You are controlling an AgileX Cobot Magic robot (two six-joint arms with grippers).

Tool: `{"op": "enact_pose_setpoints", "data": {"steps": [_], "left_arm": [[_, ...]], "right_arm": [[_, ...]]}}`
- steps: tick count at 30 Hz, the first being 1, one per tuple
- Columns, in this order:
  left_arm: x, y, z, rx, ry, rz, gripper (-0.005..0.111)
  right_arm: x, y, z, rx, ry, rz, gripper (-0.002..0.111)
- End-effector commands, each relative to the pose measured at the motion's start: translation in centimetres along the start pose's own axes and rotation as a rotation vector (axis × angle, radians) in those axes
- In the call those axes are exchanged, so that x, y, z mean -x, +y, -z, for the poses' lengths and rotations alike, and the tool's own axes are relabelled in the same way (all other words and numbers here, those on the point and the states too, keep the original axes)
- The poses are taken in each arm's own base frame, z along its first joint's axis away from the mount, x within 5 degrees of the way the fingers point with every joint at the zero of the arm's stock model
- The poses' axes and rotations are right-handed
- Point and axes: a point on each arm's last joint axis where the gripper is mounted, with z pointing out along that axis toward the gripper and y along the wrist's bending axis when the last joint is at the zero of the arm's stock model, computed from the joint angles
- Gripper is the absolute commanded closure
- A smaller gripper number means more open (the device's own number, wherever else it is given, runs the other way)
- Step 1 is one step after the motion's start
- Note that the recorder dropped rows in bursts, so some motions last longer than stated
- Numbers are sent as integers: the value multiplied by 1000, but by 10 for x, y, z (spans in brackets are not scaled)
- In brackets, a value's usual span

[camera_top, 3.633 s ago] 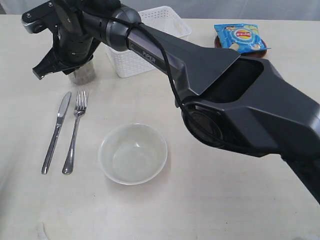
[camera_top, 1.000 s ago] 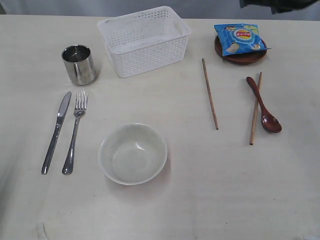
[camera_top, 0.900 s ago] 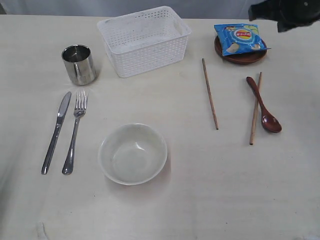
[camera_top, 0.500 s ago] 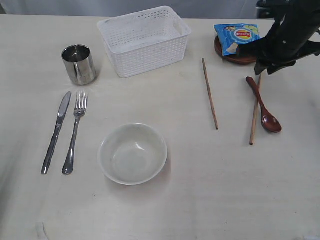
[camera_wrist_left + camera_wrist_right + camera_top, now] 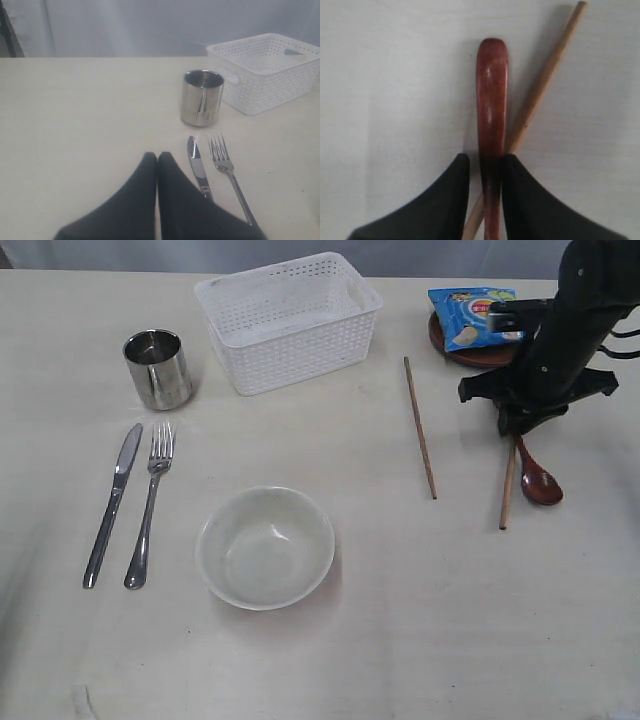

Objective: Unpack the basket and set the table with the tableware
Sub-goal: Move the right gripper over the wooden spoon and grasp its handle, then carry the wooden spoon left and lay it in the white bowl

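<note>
My right gripper (image 5: 515, 425) stands low over the reddish-brown wooden spoon (image 5: 538, 482). Its jaws are open and straddle the spoon's (image 5: 491, 100) handle, with a slim gap on one side. One chopstick (image 5: 545, 85) crosses under the handle; the other chopstick (image 5: 420, 426) lies apart to the left. The white basket (image 5: 300, 350) stands at the back. Cup (image 5: 157, 368), knife (image 5: 113, 502), fork (image 5: 150, 502) and bowl (image 5: 265, 547) rest on the table (image 5: 400, 640). My left gripper (image 5: 157, 156) is shut, empty, well above the table.
A blue chips bag (image 5: 478, 315) lies on the round brown plate (image 5: 480, 357) just behind my right arm. In the left wrist view the cup (image 5: 202, 97) and basket (image 5: 270, 75) stand beyond the fork (image 5: 225, 165).
The right arm moved across from the cup at the top left and dropped onto the spoon's handle. Its jaws opened on the way and have since narrowed round the handle. The tableware has not moved.
</note>
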Motion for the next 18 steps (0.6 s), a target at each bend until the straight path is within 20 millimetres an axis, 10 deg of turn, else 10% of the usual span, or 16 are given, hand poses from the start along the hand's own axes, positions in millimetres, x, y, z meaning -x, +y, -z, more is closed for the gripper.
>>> {"op": "enact_pose_setpoints", "data": {"steps": [1,7,18], "left_arm": [[0,0,0,4,-10,-4,107],[0,0,0,4,-10,-4,107],[0,0,0,4,-10,-4,107]], "right_arm": [[1,-2,-7,0,5,12,86],[12,-2,14,2,-54,16,109],[12,36,119,314,-265,59,109]]}}
